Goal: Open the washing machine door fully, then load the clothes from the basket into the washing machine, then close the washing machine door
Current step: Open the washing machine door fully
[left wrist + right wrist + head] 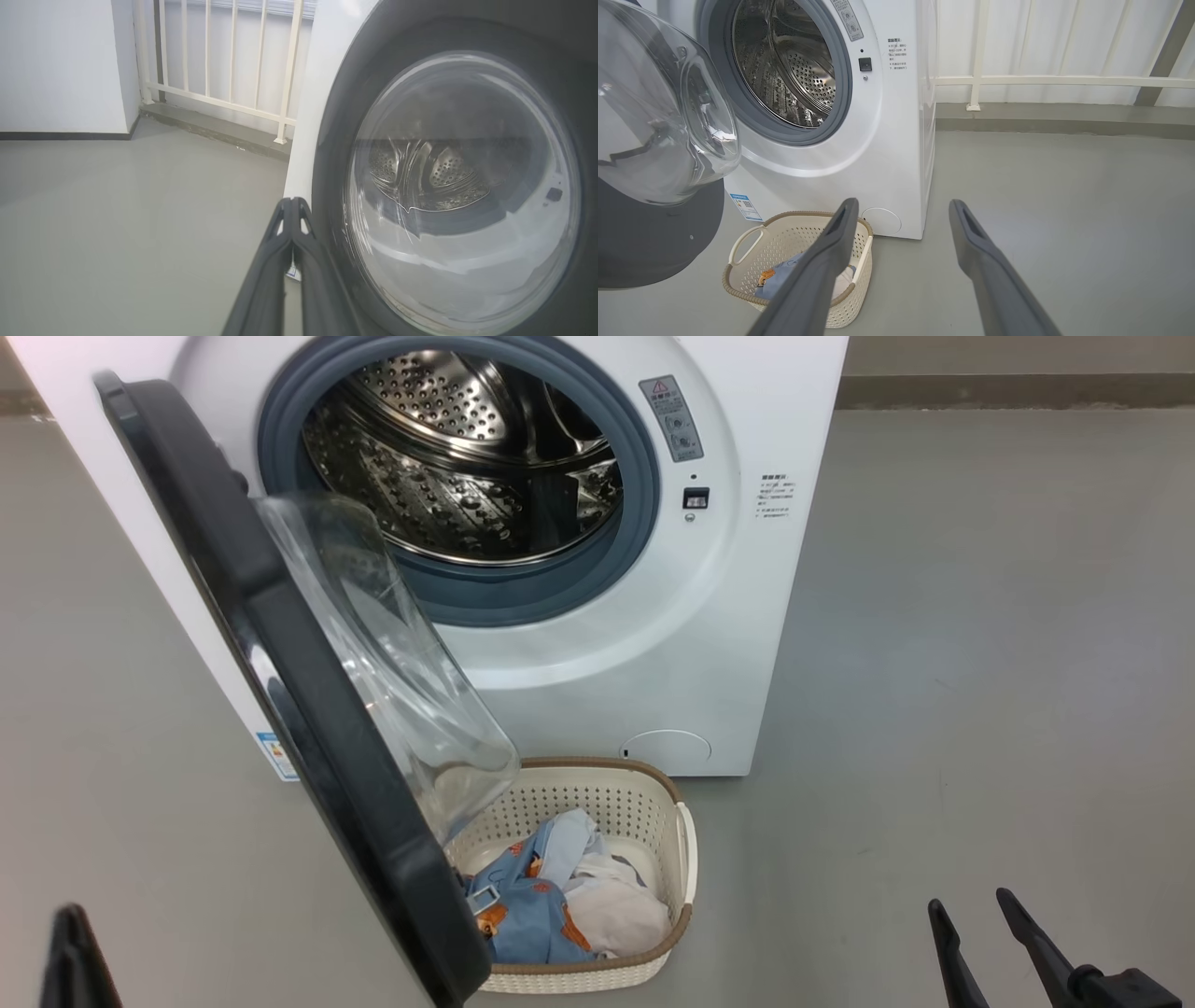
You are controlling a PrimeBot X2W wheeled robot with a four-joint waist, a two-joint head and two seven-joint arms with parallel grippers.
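The white washing machine (766, 569) stands ahead with its steel drum (467, 457) exposed. The washing machine door (280, 644) is swung out toward me, edge-on, its glass bowl (392, 681) overhanging the basket (597, 767). The basket sits on the floor against the machine's front. In it lie the clothes: a blue bear-print piece (523, 905) and a white piece (616, 910). My left gripper (292, 201) is shut on nothing, just left of the door's black ring (336, 140) on its outer side. My right gripper (903, 203) hangs open over the floor, right of the basket (738, 280).
Grey floor spreads to both sides of the machine. A white railing (224, 70) on a low kerb runs behind it, and a white wall (56, 65) closes the far left. The door's ring (644, 242) juts out beside the basket.
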